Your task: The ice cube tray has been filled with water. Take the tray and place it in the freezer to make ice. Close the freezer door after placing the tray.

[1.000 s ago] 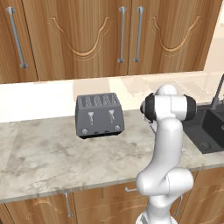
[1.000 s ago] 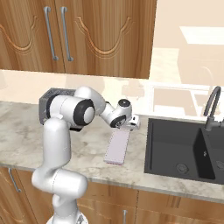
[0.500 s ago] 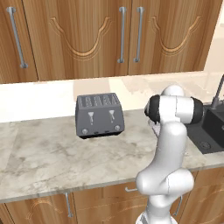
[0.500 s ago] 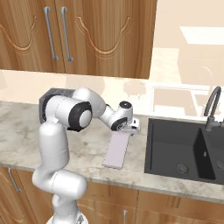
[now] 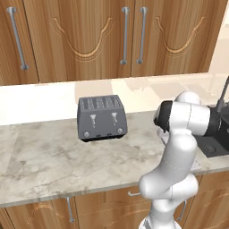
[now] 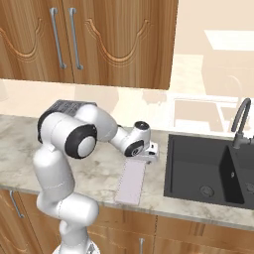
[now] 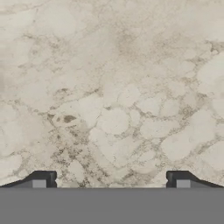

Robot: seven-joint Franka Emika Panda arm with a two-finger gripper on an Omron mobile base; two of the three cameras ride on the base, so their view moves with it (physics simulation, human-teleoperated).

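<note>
The ice cube tray (image 6: 131, 181), thin, long and pale lilac, lies flat on the marble counter (image 6: 99, 171) between the arm and the sink, one end near the counter's front edge. My gripper (image 6: 150, 155) pushes against the tray's far end, pointing down. In the hand view the gripper (image 7: 110, 181) is open, its two dark fingertips (image 7: 42, 180) wide apart over bare marble with nothing between them. In the left base view the arm's elbow hides the hand and the tray. The freezer and its door are out of view.
A dark grey four-slot toaster (image 5: 102, 117) stands at the back of the counter, left of the arm. A black sink (image 6: 208, 171) with a tap (image 6: 240, 121) lies right of the tray. Wooden wall cabinets (image 5: 120, 36) hang above.
The jaws have spread a little wider. The hand has moved slightly toward the counter's front edge, pushing the tray along, and the elbow has swung a bit to the right.
</note>
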